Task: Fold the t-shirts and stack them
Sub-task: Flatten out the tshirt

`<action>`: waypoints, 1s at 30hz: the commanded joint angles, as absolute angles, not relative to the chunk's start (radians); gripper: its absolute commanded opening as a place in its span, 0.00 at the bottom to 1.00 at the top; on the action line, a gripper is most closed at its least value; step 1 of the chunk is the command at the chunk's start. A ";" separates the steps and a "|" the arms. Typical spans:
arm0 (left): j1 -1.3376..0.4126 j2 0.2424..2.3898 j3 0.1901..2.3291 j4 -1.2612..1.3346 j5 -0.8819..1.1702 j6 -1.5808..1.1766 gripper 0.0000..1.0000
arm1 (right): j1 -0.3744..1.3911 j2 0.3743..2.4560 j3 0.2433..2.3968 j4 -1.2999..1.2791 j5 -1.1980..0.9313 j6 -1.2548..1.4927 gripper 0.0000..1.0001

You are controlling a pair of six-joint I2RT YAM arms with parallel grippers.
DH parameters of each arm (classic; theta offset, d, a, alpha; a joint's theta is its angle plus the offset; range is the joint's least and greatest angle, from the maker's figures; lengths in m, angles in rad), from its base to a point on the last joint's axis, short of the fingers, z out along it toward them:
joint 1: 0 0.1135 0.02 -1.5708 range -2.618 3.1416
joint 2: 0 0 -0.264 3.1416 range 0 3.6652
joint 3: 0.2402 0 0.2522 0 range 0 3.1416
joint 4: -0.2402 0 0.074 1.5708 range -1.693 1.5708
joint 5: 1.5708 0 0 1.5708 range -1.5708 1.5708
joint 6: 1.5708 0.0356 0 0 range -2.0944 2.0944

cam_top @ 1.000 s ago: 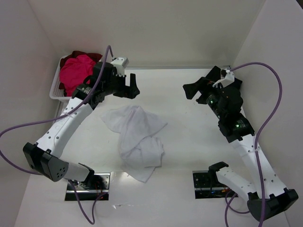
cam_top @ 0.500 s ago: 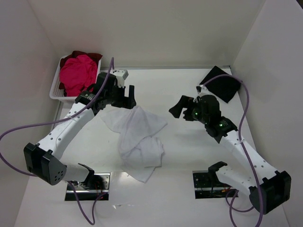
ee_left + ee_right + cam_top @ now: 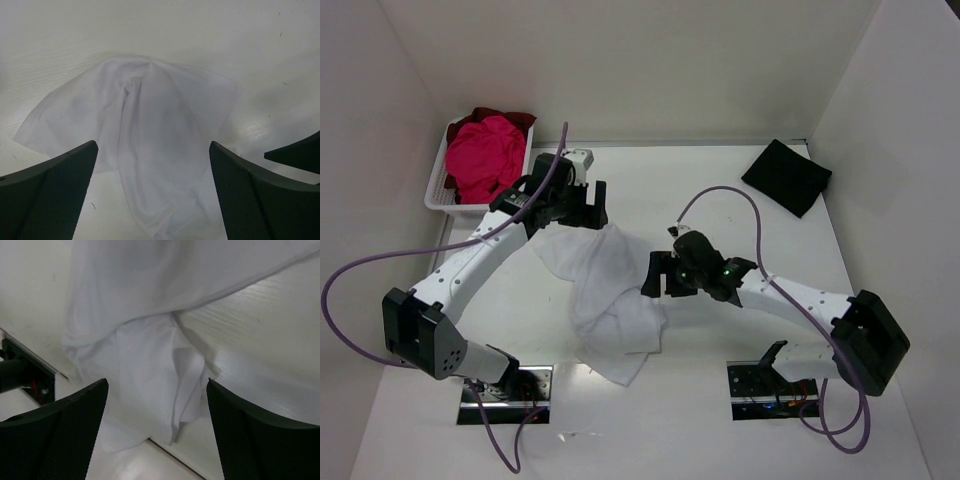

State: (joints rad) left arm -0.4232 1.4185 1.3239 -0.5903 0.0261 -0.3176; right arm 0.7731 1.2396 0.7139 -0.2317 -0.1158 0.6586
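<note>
The white t-shirt (image 3: 610, 290) lies crumpled in the middle of the table; it also shows in the left wrist view (image 3: 150, 125) and the right wrist view (image 3: 140, 340). My left gripper (image 3: 584, 208) is open just above the shirt's far edge, holding nothing. My right gripper (image 3: 660, 275) is open at the shirt's right edge, holding nothing. A folded black t-shirt (image 3: 786, 177) lies at the far right. The bright pink t-shirt (image 3: 485, 155) and the dark red t-shirt (image 3: 505, 118) sit in the basket.
The white slatted basket (image 3: 437, 188) stands at the far left corner. White walls close in the table at the back and both sides. Two metal base plates (image 3: 760, 385) sit at the near edge.
My right arm has swung left from the black t-shirt at the far right down to the white shirt's right edge. My left gripper has come down over the shirt's far edge.
</note>
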 commanded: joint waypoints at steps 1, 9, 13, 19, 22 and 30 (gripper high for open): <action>-0.420 1.416 1.361 -0.552 0.009 -0.318 1.00 | 0.779 1.296 0.732 -0.176 -0.043 0.672 0.79; -0.402 1.416 1.339 -0.543 0.043 -0.299 1.00 | 0.779 1.431 0.790 -0.132 -0.043 0.663 0.72; -0.402 1.425 1.339 -0.534 0.072 -0.290 1.00 | 0.779 1.462 0.801 -0.101 -0.055 0.672 0.66; -0.402 1.434 1.330 -0.534 0.072 -0.279 1.00 | 0.779 1.512 0.810 -0.083 -0.055 0.672 0.60; -0.402 1.443 1.330 -0.534 0.063 -0.279 1.00 | 0.779 1.537 0.810 -0.074 -0.055 0.681 0.55; -0.402 1.453 1.330 -0.543 0.072 -0.279 1.00 | 0.779 1.546 0.810 -0.064 -0.043 0.681 0.35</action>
State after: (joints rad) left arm -0.4049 1.4437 1.3239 -0.5598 0.0566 -0.2905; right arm 0.7757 1.5360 0.7704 -0.1169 -0.0669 0.6758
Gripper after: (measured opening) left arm 0.997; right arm 0.443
